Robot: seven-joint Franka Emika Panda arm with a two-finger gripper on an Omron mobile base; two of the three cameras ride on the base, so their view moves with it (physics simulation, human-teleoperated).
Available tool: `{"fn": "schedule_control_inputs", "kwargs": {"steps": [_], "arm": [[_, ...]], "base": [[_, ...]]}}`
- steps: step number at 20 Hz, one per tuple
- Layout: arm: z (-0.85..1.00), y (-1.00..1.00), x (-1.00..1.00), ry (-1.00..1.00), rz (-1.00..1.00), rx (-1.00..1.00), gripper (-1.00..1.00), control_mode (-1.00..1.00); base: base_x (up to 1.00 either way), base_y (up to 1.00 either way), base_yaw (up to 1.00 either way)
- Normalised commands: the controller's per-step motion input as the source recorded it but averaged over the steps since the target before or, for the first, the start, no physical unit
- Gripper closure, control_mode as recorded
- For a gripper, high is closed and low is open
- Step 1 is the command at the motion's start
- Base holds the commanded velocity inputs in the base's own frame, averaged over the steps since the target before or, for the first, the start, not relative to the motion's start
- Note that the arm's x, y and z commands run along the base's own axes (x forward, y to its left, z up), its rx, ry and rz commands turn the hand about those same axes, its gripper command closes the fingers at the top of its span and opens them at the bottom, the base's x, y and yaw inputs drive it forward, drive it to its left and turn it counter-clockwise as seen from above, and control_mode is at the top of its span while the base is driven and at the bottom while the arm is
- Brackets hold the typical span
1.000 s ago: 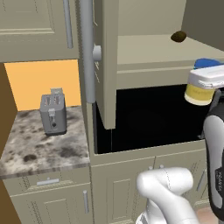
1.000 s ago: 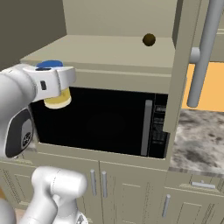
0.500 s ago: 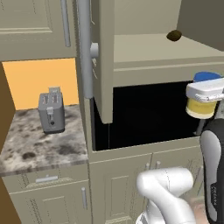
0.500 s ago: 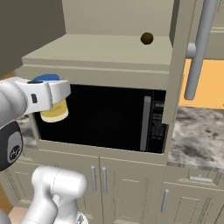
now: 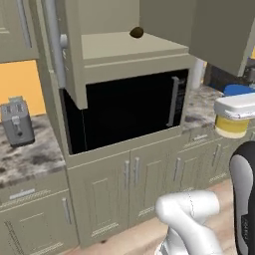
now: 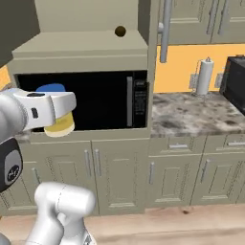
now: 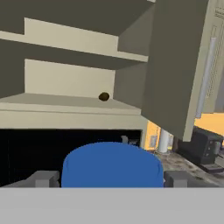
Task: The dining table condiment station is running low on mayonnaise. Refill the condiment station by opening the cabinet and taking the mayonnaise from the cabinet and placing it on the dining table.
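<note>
So we've got the mayonnaise (image 5: 232,125) in hand: small jar, blue lid on top, creamy-yellow body below. From the left base camera it sits at the far right edge, with the white hand wrapped across its upper part so we only see the blue lid peeking above and the yellow bottom under it. From the right base camera the same jar (image 6: 58,125) is over at the left, in front of the black microwave (image 6: 95,99), lid showing above the hand and yellow body beneath. The hand camera looks straight over the blue lid (image 7: 112,166), and the gripper (image 7: 112,178) has its jaws spread wide with one grey finger pad (image 7: 43,178) on each side of the jar, so we're grasping the mayonnaise, held up in the air and off every surface.

The cabinet (image 5: 124,45) stands open, both doors swung out, with a long grey bar handle (image 5: 54,45) on the left door. On its lower shelf, above the microwave, there's one small dark round thing (image 5: 136,33) near the back; we can't tell what it is. The rest of that shelf looks bare.

Off to the side, a toaster (image 5: 17,124) sits on the marbled counter (image 5: 30,152), and a paper towel roll (image 6: 206,76) stands on the counter to the right.
</note>
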Motion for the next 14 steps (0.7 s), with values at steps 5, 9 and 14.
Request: {"fn": "schedule_control_inputs", "kwargs": {"steps": [5, 9, 14], "arm": [[0.00, 0.00, 0.00, 0.00, 0.00, 0.00, 1.00, 1.00], [0.00, 0.00, 0.00, 0.00, 0.00, 0.00, 1.00, 1.00], [0.00, 0.00, 0.00, 0.00, 0.00, 0.00, 1.00, 1.00]], "base": [[-0.72, -0.03, -0.65], [-0.49, -0.09, -0.68], [-0.32, -0.10, -0.70]]}}
